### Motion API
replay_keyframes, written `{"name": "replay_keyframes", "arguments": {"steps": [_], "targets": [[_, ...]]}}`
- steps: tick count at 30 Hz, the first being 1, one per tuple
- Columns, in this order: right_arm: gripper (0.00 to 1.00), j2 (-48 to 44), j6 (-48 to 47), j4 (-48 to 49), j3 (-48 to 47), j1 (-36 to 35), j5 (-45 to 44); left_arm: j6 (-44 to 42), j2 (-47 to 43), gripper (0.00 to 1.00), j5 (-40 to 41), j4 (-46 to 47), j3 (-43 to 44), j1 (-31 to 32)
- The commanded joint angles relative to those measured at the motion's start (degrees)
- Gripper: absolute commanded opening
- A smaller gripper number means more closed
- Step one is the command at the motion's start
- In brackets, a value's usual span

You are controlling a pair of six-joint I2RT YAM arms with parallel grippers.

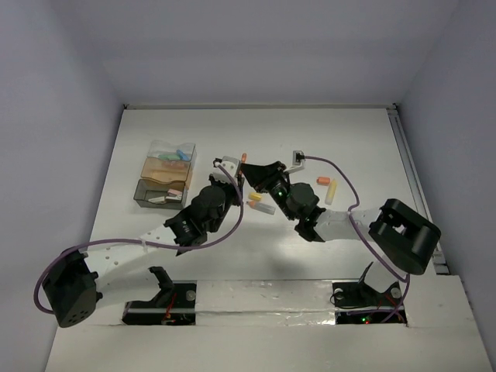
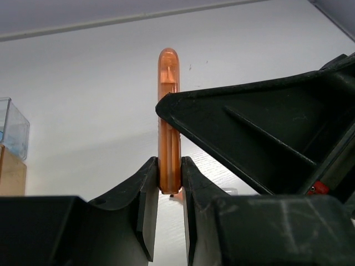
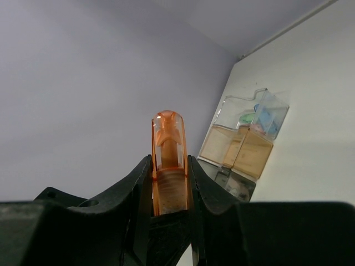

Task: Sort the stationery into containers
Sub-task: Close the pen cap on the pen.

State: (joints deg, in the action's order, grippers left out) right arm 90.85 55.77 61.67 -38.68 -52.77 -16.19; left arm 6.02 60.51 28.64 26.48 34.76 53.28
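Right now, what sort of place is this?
Probably a robot lab test cell: white table boxed by blank grey walls, left arm and right arm bolted at its edge, clear compartment box holding stationery.

An orange translucent piece [image 2: 168, 100] stands upright, pinched at its lower end in the left claw [image 2: 169, 166] and also gripped between the fingers of the right claw [image 3: 168, 166]. A small orange piece [image 1: 322, 180] and a yellow piece [image 1: 332, 191] lie right of the right claw. A yellow-orange piece [image 1: 254, 197] and a pale piece [image 1: 265, 208] lie just nearside of both claws. The clear box [image 1: 146, 192], with tan and grey sections, sits left of the left claw and holds a blue piece [image 3: 265, 115] and a green piece [image 3: 247, 117].
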Motion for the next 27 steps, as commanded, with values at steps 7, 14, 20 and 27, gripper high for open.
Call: {"name": "replay_keyframes", "arguments": {"steps": [7,14,20,27], "targets": [[0.00,1.44,-2.77,-22.46,5.19,-9.63,14.17,4.60,-7.33,0.00,-4.11,25.74,10.95,-10.45],[0.00,0.21,-3.91,-23.79,3.44,-9.63,13.38,9.09,-11.11,0.00,-8.50,22.04,8.40,-11.70],[0.00,-1.29,-5.15,-24.94,-1.05,-6.04,14.85,13.74,-15.76,0.07,-11.05,18.88,3.56,-11.70],[0.00,1.17,-4.70,-21.77,-8.07,-0.49,19.08,15.95,-22.79,0.49,-14.76,11.15,1.45,-11.70]]}}
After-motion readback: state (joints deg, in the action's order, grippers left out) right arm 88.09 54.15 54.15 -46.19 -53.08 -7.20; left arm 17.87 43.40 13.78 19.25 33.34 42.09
